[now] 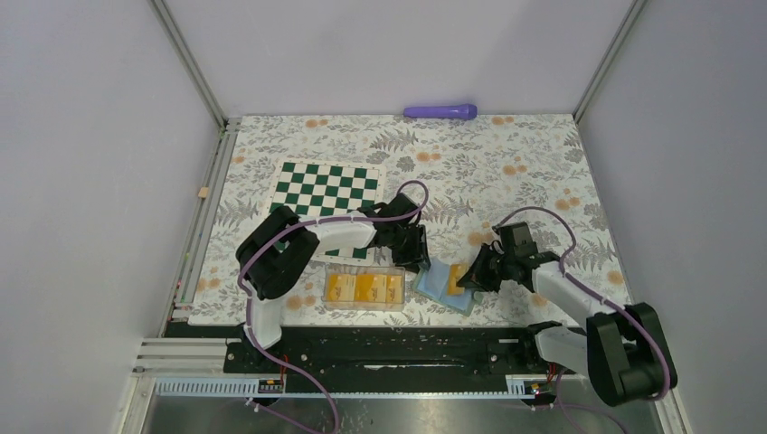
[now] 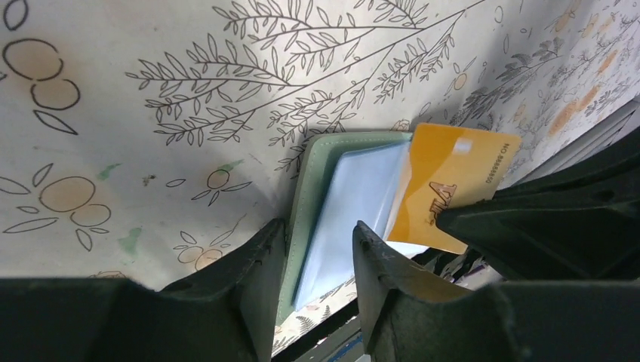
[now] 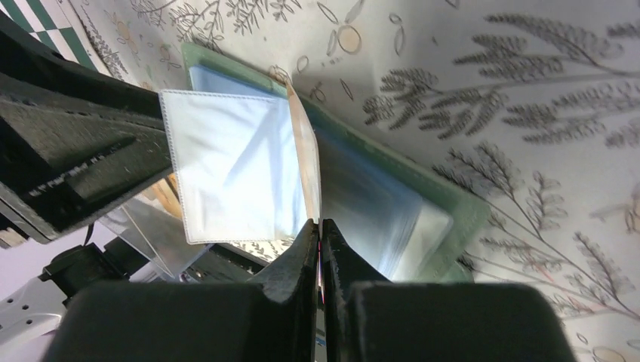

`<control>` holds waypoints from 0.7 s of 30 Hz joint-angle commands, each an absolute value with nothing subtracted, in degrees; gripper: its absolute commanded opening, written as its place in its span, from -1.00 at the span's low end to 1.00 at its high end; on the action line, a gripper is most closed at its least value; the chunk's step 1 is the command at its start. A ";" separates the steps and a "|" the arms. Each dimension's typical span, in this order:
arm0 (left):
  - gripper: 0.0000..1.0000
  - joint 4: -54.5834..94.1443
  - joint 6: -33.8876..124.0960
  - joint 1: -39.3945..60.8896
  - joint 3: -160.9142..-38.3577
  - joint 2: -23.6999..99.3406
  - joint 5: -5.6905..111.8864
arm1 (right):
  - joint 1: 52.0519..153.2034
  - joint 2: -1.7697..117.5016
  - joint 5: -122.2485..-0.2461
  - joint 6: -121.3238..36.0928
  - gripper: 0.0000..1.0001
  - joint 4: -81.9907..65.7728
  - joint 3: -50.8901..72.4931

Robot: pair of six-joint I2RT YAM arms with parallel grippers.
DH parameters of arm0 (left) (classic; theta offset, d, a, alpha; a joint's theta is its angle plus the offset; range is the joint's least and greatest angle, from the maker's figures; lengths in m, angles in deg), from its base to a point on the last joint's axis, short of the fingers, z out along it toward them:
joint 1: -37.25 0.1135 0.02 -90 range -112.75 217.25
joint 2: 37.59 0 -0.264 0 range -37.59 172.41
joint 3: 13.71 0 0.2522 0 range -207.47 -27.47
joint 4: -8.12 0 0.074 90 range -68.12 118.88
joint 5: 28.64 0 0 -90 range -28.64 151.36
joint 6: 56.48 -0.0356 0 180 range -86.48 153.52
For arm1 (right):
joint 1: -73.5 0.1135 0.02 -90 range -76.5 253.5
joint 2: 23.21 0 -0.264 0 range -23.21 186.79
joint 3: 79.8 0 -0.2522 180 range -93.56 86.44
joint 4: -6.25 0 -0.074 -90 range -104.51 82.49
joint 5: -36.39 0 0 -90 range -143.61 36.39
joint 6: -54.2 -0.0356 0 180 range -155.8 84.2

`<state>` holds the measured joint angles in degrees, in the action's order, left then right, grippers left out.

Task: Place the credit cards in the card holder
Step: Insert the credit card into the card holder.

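The left jaws are parted, with the open edge of the card holder lying between them on the worktop, probably to steady it. A credit card is clenched in the right jaws, its far edge angled into the holder for insertion.

Four orange credit cards are showing up here. Three are sitting in the one clear box, and the fourth card is sitting at the single green card holder. One chessboard and one purple stick are lying around too, and two black arms are reaching in.
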<state>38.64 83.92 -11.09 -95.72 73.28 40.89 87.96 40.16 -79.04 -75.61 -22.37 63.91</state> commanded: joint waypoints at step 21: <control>-0.87 35.97 88.54 -11.59 -89.81 68.43 42.39 | 87.65 60.42 -83.78 -64.37 -1.00 -22.72 45.96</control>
